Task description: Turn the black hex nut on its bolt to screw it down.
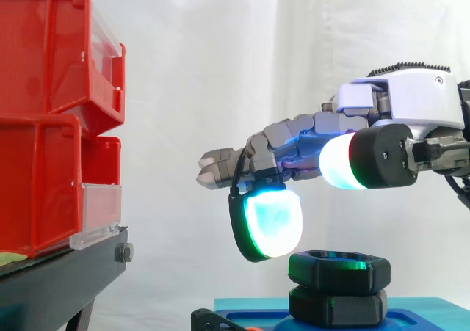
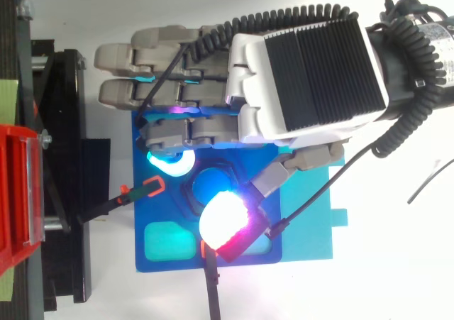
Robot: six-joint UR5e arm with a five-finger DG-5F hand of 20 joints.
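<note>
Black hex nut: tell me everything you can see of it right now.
The black hex nut looks like matte black plastic with rounded corners, lying flat and level. It sits directly above a similar black piece on the blue base. From above, its blue bolt shows in the centre. One fingertip pad of the hand hangs at the nut's left edge; contact is unclear. Green glow reflects on the nut's top.

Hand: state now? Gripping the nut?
Hand: open, fingers holding nothing, poised just above the black hex nut.
</note>
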